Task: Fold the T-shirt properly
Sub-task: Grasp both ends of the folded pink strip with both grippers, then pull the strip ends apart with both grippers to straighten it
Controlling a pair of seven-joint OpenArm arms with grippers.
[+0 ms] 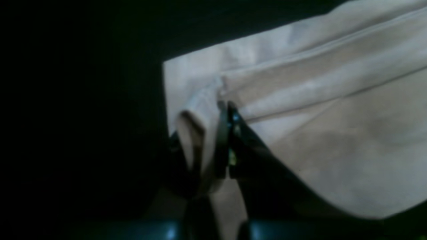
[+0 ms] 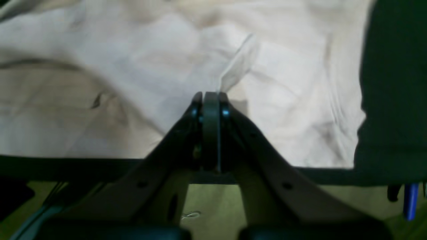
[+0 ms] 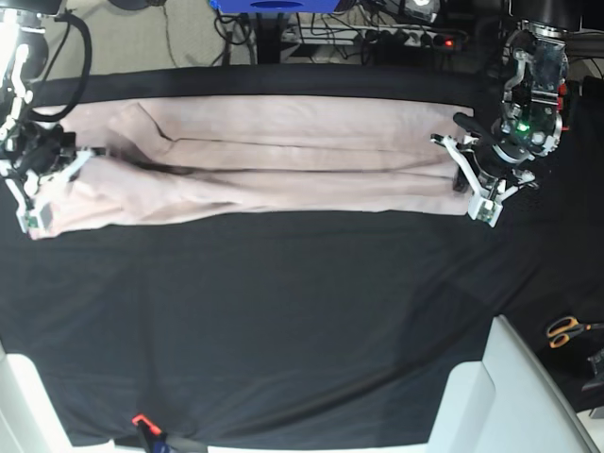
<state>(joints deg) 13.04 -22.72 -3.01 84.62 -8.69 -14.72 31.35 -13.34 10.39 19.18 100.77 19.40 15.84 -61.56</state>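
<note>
The T-shirt [image 3: 255, 170] lies in the upper part of the base view as a long, narrow band. Its long axis runs from the left of the frame to the right, and it rests on the black cloth [image 3: 283, 321] that covers the table. Long folds run along the band in the same direction. I cannot tell which end is the neck and which is the hem.

The left gripper [image 3: 462, 170] is at the right end of the band in the base view. In the left wrist view its jaws are pressed together on a folded edge of the T-shirt [image 1: 300, 110], near the corner of the fabric. This view is dark and blurred, and the left half of the frame is almost black, so small details of the grip are hard to see.

The right gripper [image 3: 80, 156] is at the left end of the band in the base view. In the right wrist view its jaws are clenched together in front of the pink fabric [image 2: 133, 66], and a thin pinch of fabric rises just above the tips, so it grasps the T-shirt. The lower part of the fabric is hidden behind the gripper body.

The T-shirt stretches between the two grippers. A pair of scissors [image 3: 566, 330] lies at the right edge of the base view, well apart from the T-shirt.
</note>
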